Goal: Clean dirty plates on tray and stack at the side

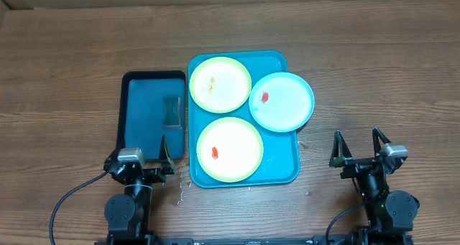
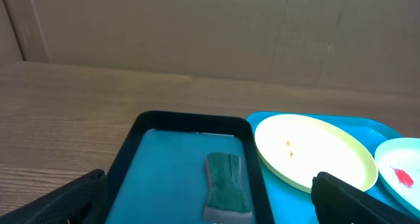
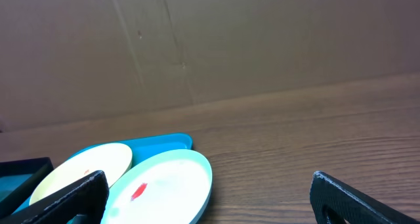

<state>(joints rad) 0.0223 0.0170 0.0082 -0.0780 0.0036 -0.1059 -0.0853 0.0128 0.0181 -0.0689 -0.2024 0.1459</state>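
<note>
Overhead layout: the teal tray (image 1: 277,164) lies mid-table, with the dark tray (image 1: 142,101) touching its left side.
Plates: all three sit on the teal tray, none stacked. The upper yellow plate (image 1: 228,78) is at the far left, the lower yellow plate (image 1: 237,141) is nearest the arms, and the blue plate (image 1: 287,108) hangs over the right rim.
Dirt: each plate carries a small red or orange smear.
Cleaning tool: a green sponge (image 1: 171,111) lies in the dark tray, untouched.
Left gripper (image 1: 141,154): jaws spread wide and empty, at the near end of the dark tray.
Right gripper (image 1: 357,146): jaws spread wide and empty, over bare table (image 1: 72,72), well apart from the blue plate.
Done: nothing, judging by the smears.
Left to do: take up the sponge, wipe each plate, then stack them beside the tray.
</note>
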